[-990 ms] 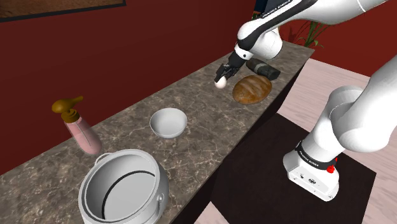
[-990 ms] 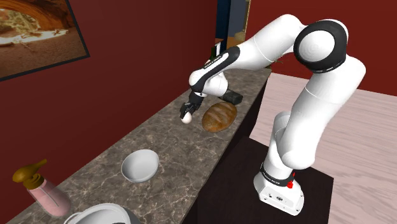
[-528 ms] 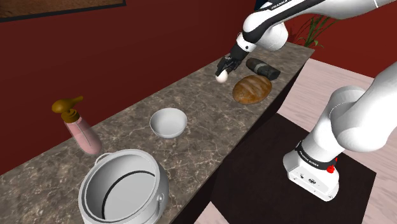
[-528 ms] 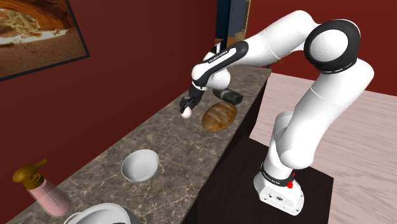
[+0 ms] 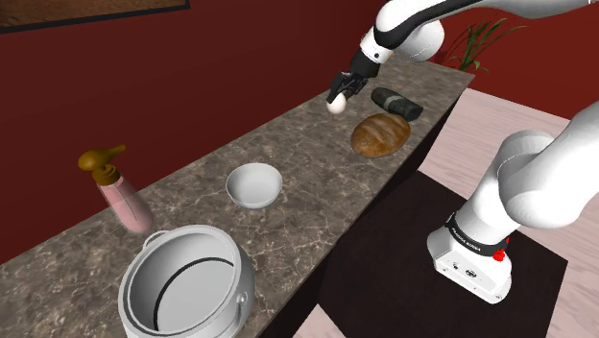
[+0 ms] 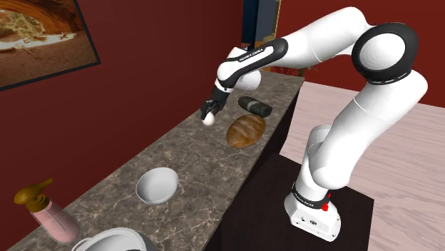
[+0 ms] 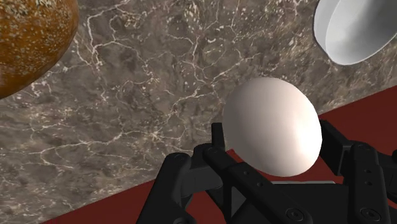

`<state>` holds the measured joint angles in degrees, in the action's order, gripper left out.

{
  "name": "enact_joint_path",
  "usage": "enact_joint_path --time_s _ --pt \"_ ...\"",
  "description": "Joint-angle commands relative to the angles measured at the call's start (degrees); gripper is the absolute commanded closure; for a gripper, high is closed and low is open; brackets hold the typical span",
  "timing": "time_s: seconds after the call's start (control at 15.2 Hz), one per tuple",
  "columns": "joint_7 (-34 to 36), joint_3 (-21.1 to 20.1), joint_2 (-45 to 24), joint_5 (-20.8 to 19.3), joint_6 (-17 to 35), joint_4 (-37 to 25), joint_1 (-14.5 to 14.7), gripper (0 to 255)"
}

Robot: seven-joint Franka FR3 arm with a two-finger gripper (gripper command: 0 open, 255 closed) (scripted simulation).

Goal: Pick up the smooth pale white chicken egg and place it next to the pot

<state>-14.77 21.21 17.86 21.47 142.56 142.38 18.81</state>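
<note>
Marbled counter (image 5: 307, 182) bears pot (image 5: 240, 288), bowl (image 5: 251, 200), pink bottle (image 5: 123, 200), bread loaf (image 5: 380, 132) and dark block (image 5: 396, 103).

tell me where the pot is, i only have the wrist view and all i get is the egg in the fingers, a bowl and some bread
observer: the pot stands at the other end of the counter, at the shoulder view's lower left, past the white bowl from the gripper.
operator: is the egg off the surface
observer: yes, the egg hangs in the air, well above the counter.
operator: anything close to the pot
observer: a pink pump bottle stands beside it, on the side towards the red wall.
</note>
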Motion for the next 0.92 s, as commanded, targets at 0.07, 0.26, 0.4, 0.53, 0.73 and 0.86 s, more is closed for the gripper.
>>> enact_joint_path --time_s 0.07,0.26,0.4,0.53,0.73,0.86 --pt "2.36 -1.52 0.69 -0.72 -0.16 -0.03 0.17 255" --pt "6.98 -5.07 0.36 -0.69 1.90 0.47 1.67 255" --pt "10.09 -7.40 -0.18 -0.71 3.19 0.44 2.70 255" --pt "13.23 -9.71 -0.97 -0.82 4.41 0.12 3.68 255" --pt "18.07 -13.11 -2.57 -1.24 6.06 -0.87 5.05 255" --pt "21.39 -15.34 -3.90 -1.77 7.05 -1.87 5.87 255"
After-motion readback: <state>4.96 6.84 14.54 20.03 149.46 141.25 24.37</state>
